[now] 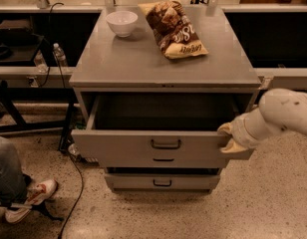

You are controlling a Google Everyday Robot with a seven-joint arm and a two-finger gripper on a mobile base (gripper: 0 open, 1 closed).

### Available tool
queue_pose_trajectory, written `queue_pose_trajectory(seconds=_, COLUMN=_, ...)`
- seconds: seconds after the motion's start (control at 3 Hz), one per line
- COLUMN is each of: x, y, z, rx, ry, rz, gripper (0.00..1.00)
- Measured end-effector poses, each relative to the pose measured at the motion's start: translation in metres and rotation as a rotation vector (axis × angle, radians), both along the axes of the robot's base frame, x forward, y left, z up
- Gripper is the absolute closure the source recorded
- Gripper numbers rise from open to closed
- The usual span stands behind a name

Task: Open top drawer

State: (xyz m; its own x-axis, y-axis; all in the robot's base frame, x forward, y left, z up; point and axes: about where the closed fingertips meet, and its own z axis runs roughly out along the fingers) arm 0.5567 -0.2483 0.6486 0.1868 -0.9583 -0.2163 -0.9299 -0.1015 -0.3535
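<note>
The top drawer (pixel 123 146) of the grey cabinet (pixel 138 63) stands pulled well out, with its deep, dark grey interior (pixel 163 111) showing. Its dark bar handle (pixel 166 144) sits at the middle of the front panel. My gripper (pixel 228 139) is at the right end of that front panel, closed over the panel's upper right edge. The white arm (pixel 285 114) comes in from the right.
Two shorter drawers, the middle (pixel 163 160) and the bottom (pixel 162 182), sit below. A white bowl (pixel 121 23) and a chip bag (pixel 173 29) lie on the cabinet top. A person's leg and shoe (pixel 29 198) and a cable (pixel 76 183) are on the floor at left.
</note>
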Motion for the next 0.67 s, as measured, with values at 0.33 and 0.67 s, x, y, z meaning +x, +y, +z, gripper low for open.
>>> queue_pose_trajectory(seconds=0.33, x=-0.0149, y=-0.0009, z=0.0002, rx=0.004, ry=-0.007, rz=-0.016, gripper=1.0)
queue_pose_trajectory(seconds=0.67, x=-0.015, y=-0.0009, z=0.0002, rx=0.004, ry=-0.007, rz=-0.016, gripper=1.0)
